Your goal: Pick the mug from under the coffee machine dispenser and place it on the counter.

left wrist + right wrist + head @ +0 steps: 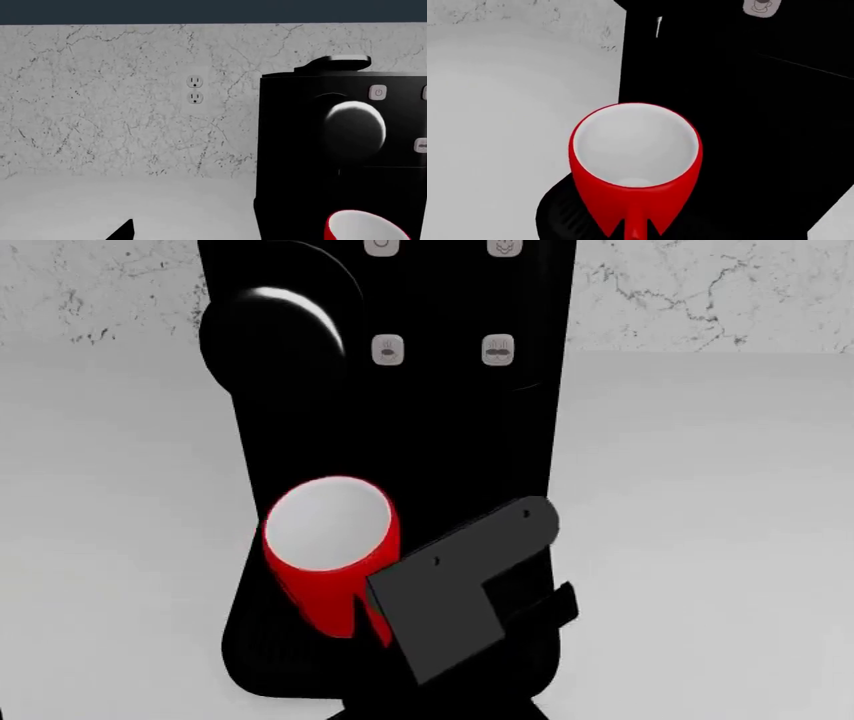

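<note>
The red mug [320, 585] with a white inside stands on the ribbed drip tray [560, 220] of the tall black coffee machine dispenser [400, 420], below its rounded knob. My right gripper [367, 615] reaches in from the front right. In the right wrist view its two dark fingertips sit close on either side of the mug's [637, 145] red handle, so the right gripper [634, 234] looks shut on it. The left gripper [213, 236] hangs over the white counter [100, 205] left of the machine [333, 175]. One of its fingertips [123, 231] shows. The mug's rim [363, 227] shows at the corner.
A white marbled wall [100, 110] with a power outlet [194, 89] rises behind the counter. White countertop [120, 500] spreads on both sides of the machine [727, 100]. Pale button icons [387, 348] sit on the machine's front.
</note>
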{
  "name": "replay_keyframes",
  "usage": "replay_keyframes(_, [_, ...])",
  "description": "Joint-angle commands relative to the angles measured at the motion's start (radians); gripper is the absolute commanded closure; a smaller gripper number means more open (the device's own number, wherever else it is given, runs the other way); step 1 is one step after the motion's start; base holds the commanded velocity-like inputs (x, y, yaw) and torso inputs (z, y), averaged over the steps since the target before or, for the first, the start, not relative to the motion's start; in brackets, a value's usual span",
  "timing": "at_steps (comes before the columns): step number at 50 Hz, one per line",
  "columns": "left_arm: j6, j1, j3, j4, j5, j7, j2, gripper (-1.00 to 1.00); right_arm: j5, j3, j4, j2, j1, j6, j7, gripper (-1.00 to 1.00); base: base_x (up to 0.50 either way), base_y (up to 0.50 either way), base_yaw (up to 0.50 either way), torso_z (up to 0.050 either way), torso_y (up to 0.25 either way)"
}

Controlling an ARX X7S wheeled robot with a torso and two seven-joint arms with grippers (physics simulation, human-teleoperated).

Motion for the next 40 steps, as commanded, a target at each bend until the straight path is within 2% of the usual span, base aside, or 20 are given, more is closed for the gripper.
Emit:
replay_keyframes(1, [0.000, 0.007, -0.002, -0.001, 0.002, -0.001, 0.000, -1.00, -0.027, 0.031, -0.122, 0.125, -0.002, -0.018, 0.068, 1.00, 0.00, 0.00, 0.00, 0.000, 0.000])
replay_keyframes(16, [-0.016, 0.064, -0.063, -0.001, -0.001, -0.001, -0.004, -1.00, -0.031, 0.052, -0.249, 0.370, -0.031, -0.080, 0.137, 1.00, 0.00, 0.00, 0.00, 0.000, 0.000])
replay_keyframes(40, [-0.021, 0.077, -0.072, -0.006, -0.001, 0.014, -0.018, -1.00, -0.052, 0.073, -0.281, 0.658, -0.073, -0.209, 0.163, 1.00, 0.00, 0.00, 0.00, 0.000, 0.001])
